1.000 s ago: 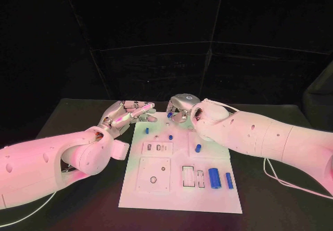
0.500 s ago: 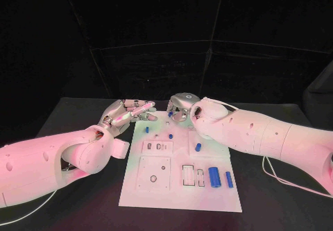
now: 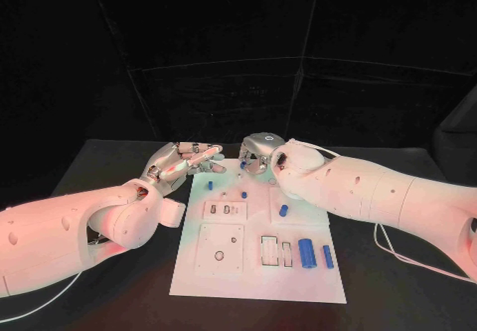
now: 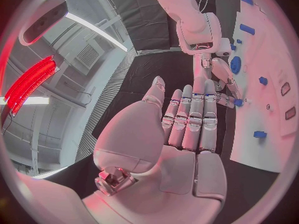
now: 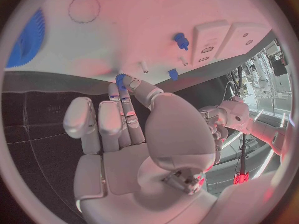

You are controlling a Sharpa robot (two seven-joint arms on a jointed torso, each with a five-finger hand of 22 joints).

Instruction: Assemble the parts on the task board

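Pinkish-red light washes both arms and the task board [image 3: 260, 262], strongest on the forearms. Black backdrop and black table [image 3: 109, 165] swallow the rest, very dim. In the left wrist view, a red strip lamp [image 4: 34, 82] and a white ceiling light bar [image 4: 96, 30] glare. Wrist views bend straight edges hard and smear at the rim.
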